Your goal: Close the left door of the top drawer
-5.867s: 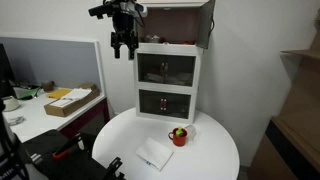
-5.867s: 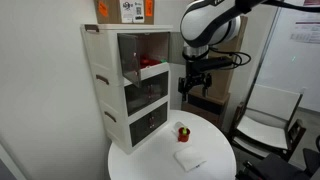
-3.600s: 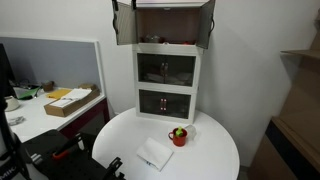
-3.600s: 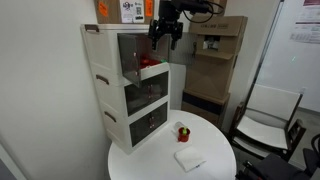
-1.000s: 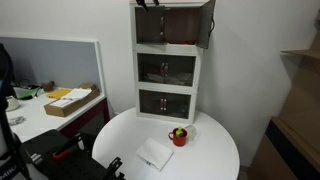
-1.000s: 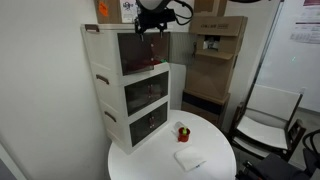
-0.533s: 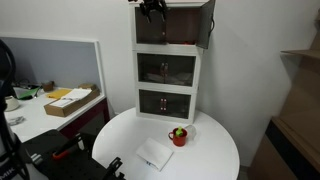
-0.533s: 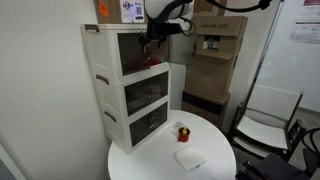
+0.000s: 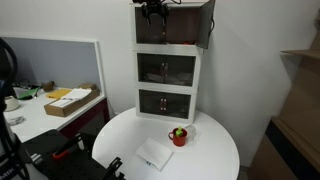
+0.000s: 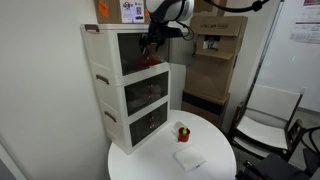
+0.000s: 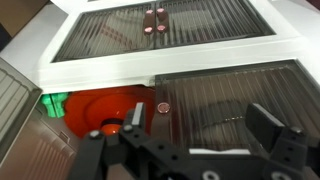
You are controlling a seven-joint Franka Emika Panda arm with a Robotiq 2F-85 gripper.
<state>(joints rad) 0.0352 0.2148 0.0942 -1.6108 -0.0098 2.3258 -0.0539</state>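
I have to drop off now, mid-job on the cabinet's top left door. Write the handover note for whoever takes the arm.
The gripper is open and holds nothing; it sits at the front of the top drawer, near the upper edge of the left door.
In an exterior view the left door looks shut against the frame; whether it is fully seated cannot be told.
The right door stands open and is not part of the job.
Left to do: check the left door is flush, press lightly if not, then back the arm away.
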